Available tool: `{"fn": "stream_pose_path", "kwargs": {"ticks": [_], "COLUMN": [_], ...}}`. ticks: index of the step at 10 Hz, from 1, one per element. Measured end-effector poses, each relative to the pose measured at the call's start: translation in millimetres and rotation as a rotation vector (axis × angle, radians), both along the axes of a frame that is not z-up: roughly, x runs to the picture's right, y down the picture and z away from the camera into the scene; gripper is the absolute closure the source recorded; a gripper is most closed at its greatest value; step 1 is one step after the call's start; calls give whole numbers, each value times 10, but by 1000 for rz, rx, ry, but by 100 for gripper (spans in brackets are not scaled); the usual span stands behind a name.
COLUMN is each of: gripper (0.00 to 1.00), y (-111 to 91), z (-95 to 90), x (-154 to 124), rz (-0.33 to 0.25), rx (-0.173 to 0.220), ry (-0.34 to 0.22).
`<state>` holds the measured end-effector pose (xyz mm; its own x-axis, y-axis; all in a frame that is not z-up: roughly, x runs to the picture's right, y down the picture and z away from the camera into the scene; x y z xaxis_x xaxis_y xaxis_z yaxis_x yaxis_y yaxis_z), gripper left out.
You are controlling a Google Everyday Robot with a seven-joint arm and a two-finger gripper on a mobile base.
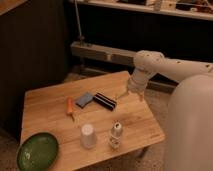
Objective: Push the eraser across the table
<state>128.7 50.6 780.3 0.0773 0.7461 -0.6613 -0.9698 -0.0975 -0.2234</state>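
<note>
Spotted the eraser (105, 101) roughly mid-table (45, 107), with a blue-grey block (84, 99) just beside it on the left and a carrot (70, 106) further left. Saw the gripper (131, 95) well above the table, to the right of the eraser, not touching it; it was open. Noticed a white cup (88, 136) and a small bottle (116, 135) in front of the eraser. Found bare planks behind it up to the far edge.

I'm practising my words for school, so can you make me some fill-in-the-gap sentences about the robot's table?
1. The gripper is well above the table, to the right of the black striped ____.
2. The blue-grey block lies between that bar and the orange ____.
3. The bowl at the table's corner is ____.
Missing words: eraser; carrot; green.
</note>
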Motion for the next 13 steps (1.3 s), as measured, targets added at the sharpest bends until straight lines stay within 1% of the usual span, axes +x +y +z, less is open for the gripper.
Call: {"fn": "stream_pose_path", "kwargs": {"ticks": [4,5,6,7,8,9,10,11,12,13], "gripper": [20,20,20,20,24,33,45,52,63,75], "y": [-5,-26,-196,-319,-514,-764,-1053,-1193,-1353,-1481], "z": [4,2,54,108,180,254,342,389,440,472], "x": [-1,10,-25,-47,-8,48,42,56,114,140], "rz": [-6,-14,-45,-51,-60,-63,-61,-37,16,81], "rx": [2,14,74,107,154,210,270,296,319,334], "ry": [1,17,58,63,64,57,34,7,-50,-135]}}
